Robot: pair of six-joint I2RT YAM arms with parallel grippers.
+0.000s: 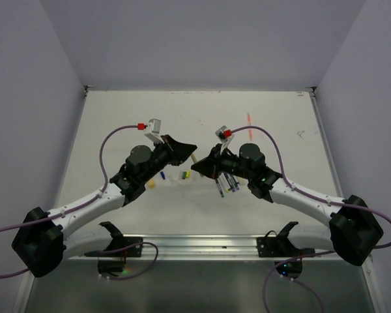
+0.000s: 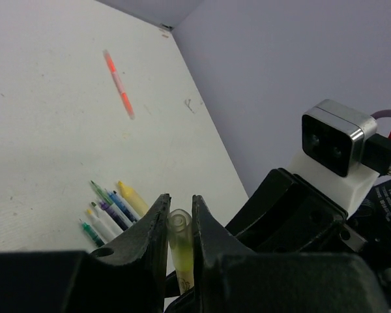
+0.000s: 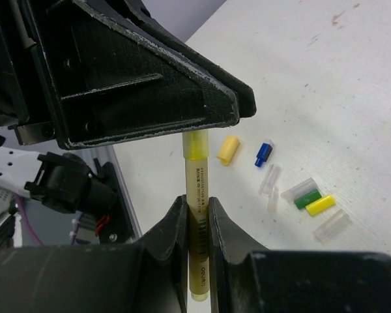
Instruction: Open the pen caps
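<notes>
Both grippers meet above the middle of the table and hold one pale yellow pen (image 3: 197, 173) between them. My right gripper (image 3: 197, 203) is shut on the pen's barrel. My left gripper (image 2: 180, 210) is shut on the translucent cap (image 2: 180, 238) at its other end; its black body fills the top of the right wrist view (image 3: 150, 85). In the top view the left gripper (image 1: 188, 152) and right gripper (image 1: 200, 167) almost touch. Loose caps lie on the table: yellow (image 3: 229, 149), blue (image 3: 263, 154), green (image 3: 307, 199), another yellow (image 3: 320, 205) and clear ones (image 3: 269, 179).
Several uncapped pens (image 2: 111, 208) lie side by side under the right arm, also in the top view (image 1: 227, 184). An orange-red pen (image 2: 119, 85) lies alone farther back (image 1: 249, 118). The right wrist camera (image 2: 332, 143) is close to my left gripper.
</notes>
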